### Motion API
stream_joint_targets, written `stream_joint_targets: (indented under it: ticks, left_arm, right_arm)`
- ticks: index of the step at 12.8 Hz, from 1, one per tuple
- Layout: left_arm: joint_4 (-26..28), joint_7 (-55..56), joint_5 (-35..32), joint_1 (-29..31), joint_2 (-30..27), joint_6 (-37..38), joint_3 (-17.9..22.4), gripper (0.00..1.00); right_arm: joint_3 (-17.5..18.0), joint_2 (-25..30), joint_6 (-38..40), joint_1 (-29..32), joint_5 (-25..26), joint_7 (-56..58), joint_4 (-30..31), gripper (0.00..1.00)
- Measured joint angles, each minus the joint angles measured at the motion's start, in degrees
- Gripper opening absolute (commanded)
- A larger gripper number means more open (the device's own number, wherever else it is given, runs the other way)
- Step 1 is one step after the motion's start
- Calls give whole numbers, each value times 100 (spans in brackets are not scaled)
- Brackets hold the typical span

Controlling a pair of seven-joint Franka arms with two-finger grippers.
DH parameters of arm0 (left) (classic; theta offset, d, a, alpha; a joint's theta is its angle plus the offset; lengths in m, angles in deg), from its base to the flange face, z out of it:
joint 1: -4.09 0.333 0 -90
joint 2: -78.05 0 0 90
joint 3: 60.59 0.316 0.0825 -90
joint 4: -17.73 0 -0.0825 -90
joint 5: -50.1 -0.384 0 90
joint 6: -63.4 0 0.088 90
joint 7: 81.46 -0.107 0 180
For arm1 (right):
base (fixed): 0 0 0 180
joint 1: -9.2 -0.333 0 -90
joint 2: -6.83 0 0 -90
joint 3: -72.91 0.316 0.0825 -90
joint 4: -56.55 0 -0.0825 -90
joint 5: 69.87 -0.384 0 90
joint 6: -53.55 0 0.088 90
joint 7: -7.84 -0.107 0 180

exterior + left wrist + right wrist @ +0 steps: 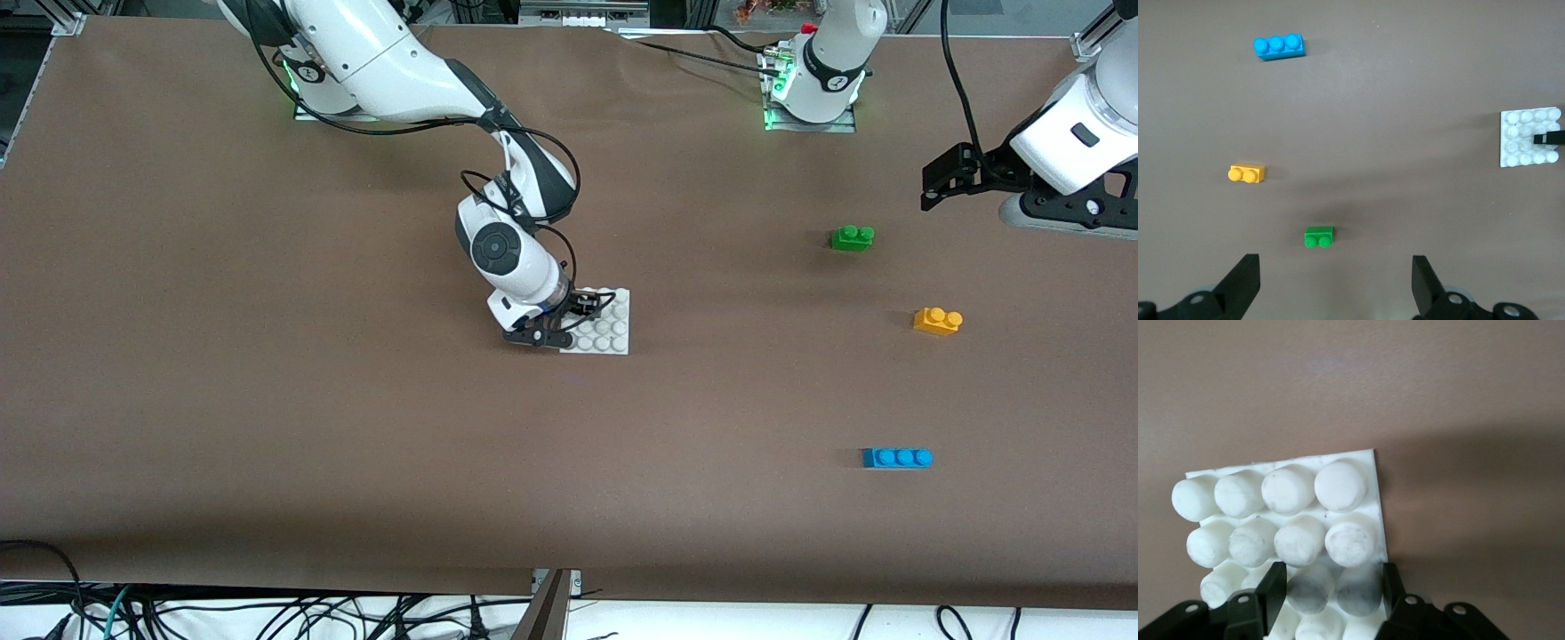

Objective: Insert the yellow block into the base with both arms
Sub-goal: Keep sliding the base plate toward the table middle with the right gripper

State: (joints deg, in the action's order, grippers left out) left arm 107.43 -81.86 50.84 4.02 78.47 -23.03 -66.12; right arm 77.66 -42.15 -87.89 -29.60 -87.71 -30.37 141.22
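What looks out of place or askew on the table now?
Nothing stands out. The yellow block, green brick and blue brick sit upright, apart, studs up. The base lies flat, gripped at its edge by the right claw. The open left claw waits above the green brick.

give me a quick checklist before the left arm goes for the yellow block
1. Right claw shut on the base: ok.
2. Base lying flat on the table: ok.
3. Left claw open, up over the table near the green brick: ok.
4. Yellow block studs up, free of both claws: ok.
5. Green brick and blue brick apart from the yellow block: ok.
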Motion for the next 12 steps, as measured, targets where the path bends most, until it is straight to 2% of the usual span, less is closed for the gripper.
stream_joint_targets:
  ticks: [1,2,3,12]
  left_arm:
    - [0,0,0,0,-13,-71,0,100]
    - [0,0,0,-1,-45,-114,0,100]
    - [0,0,0,-4,-86,-119,0,100]
    - [262,0,0,3,-135,-535,11,100]
  right_arm:
    - [-3,-15,11,-7,0,-10,-26,73]
    - [-4,-18,12,-9,0,-11,-29,90]
    - [-2,-70,-24,-27,0,-11,-52,100]
    - [-83,-240,-131,-84,8,9,-293,100]
